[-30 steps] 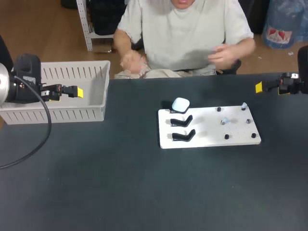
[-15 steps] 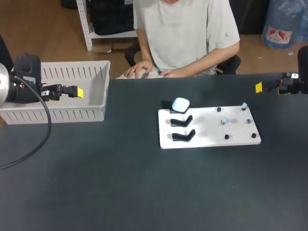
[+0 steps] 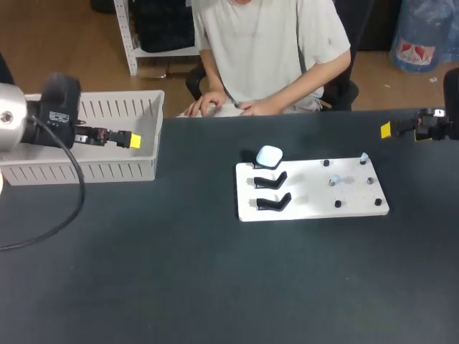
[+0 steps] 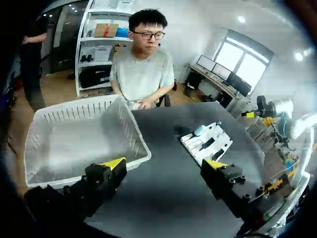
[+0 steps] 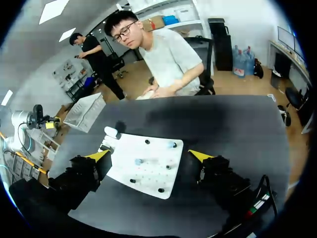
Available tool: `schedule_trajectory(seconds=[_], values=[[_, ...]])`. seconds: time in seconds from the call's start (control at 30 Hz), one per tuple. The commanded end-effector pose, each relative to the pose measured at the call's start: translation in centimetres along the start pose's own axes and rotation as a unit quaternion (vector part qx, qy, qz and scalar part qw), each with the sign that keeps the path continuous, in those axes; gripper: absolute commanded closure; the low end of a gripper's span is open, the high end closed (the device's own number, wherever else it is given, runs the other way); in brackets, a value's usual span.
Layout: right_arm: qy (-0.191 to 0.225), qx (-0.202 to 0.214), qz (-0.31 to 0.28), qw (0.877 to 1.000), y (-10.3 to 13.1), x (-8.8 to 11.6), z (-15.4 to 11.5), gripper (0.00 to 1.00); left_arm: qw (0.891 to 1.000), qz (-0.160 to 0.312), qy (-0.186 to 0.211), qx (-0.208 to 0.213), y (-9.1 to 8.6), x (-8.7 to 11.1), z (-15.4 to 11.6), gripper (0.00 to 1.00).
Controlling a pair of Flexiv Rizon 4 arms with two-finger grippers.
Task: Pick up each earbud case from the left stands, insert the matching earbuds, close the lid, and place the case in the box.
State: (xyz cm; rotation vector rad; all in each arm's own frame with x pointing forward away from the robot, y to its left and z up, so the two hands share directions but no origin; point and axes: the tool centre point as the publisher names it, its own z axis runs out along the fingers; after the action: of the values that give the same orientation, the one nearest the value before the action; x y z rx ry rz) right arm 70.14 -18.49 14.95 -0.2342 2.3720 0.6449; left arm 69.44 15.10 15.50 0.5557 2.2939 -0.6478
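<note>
Nearest me on the table [image 3: 179, 279], a white board [image 3: 310, 206] is lying flat, and its two nearer black stands [image 3: 272, 202] are holding nothing. The far stand is carrying the one case [image 3: 269, 155], pale and rounded. It is propped clear of the board so that, I judge, fingers can close around it. Two small earbuds [image 3: 335, 180] are sitting among the pegs on the board's right half, on my right arm's side. Farther back, my right tool [image 3: 386, 130] is hanging open and empty over the table's right end, well apart from the board and pointing toward it. My left tool [image 3: 135, 140] is hovering open and empty at the right wall of the box [image 3: 86, 170], where the case is meant to end up. I am judging that the pick is not yet begun, and that the left arm is the one due to reach for the case.
</note>
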Motion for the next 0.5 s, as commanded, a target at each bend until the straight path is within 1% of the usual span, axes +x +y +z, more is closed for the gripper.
schedule_trajectory(seconds=[0.03,0.1,0.17,0.33,0.5], values=[[0.0,0.0,0.0,1.0,0.0,0.0,0.0,0.0,0.996,0.067,-0.017,0.061,-1.2,0.3,0.2,0.0],[0.0,0.0,0.0,1.0,0.0,0.0,0.0,0.0,0.992,0.102,-0.02,0.075,-2.2,0.3,0.3,0.0],[0.0,0.0,0.0,1.0,0.0,0.0,0.0,0.0,0.985,0.14,-0.015,0.099,-2.8,0.1,0.7,0.0],[0.0,0.0,0.0,1.0,0.0,0.0,0.0,0.0,0.972,0.19,-0.004,0.137,-3.7,-0.3,2.0,0.0],[0.0,0.0,0.0,1.0,0.0,0.0,0.0,0.0,0.955,0.242,0.012,0.172,-4.4,-0.7,3.3,0.0]])
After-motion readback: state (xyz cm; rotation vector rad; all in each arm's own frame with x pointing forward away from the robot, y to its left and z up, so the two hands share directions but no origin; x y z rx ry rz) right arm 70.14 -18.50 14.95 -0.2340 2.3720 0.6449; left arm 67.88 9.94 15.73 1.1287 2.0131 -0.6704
